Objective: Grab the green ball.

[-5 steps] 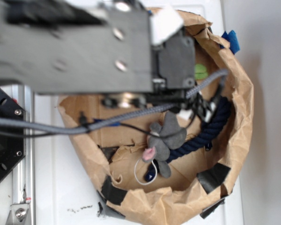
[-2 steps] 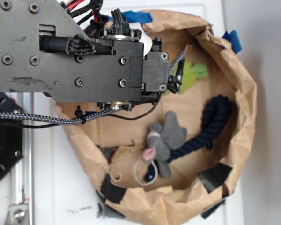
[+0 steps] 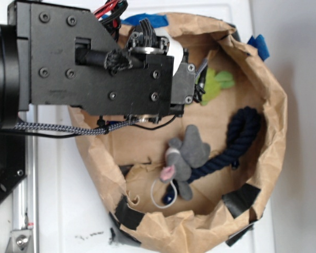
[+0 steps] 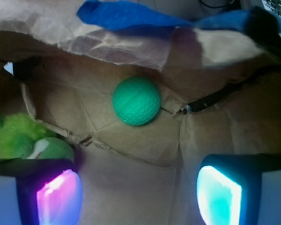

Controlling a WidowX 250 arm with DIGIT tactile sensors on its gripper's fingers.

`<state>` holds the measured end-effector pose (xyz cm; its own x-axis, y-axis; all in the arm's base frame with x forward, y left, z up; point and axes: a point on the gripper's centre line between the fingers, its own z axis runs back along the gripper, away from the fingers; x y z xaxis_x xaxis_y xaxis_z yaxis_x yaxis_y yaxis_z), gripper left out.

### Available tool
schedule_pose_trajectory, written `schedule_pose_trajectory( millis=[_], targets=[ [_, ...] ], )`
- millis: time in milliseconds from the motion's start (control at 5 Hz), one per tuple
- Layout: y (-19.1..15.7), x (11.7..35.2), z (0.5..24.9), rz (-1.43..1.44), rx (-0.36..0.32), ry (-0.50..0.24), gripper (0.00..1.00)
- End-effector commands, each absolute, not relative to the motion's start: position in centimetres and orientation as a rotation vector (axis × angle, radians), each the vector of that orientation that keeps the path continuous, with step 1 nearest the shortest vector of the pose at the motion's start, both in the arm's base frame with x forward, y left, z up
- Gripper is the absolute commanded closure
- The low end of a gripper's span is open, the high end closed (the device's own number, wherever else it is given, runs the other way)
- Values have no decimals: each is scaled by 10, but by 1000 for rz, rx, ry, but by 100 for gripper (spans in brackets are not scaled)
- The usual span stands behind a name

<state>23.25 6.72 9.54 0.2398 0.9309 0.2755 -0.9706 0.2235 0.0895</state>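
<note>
- Wrist view: green ball (image 4: 136, 101) ahead of gripper (image 4: 139, 192), centred between wide-spread fingers (image 4: 59, 196), untouched.
- Sits near paper nest's (image 4: 131, 51) taped rim.
- Round, so no preferred axis.

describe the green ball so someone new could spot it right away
Look inside the brown paper bag, on its creased floor below the blue tape. The green ball sits alone there: a smooth, dimpled mint sphere, unlike the fuzzy lime plush toy at left.
</note>
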Motion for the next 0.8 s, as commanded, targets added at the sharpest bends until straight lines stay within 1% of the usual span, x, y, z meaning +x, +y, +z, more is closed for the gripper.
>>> schedule_pose_trajectory(
  millis=[0, 200, 400, 600],
  targets=[
    [80, 227, 114, 1347, 239, -219, 0],
    [80, 227, 114, 1347, 239, -219, 0],
    [75, 242, 130, 1410, 200, -198, 0],
    [70, 256, 144, 1452, 165, -158, 0]
  ],
)
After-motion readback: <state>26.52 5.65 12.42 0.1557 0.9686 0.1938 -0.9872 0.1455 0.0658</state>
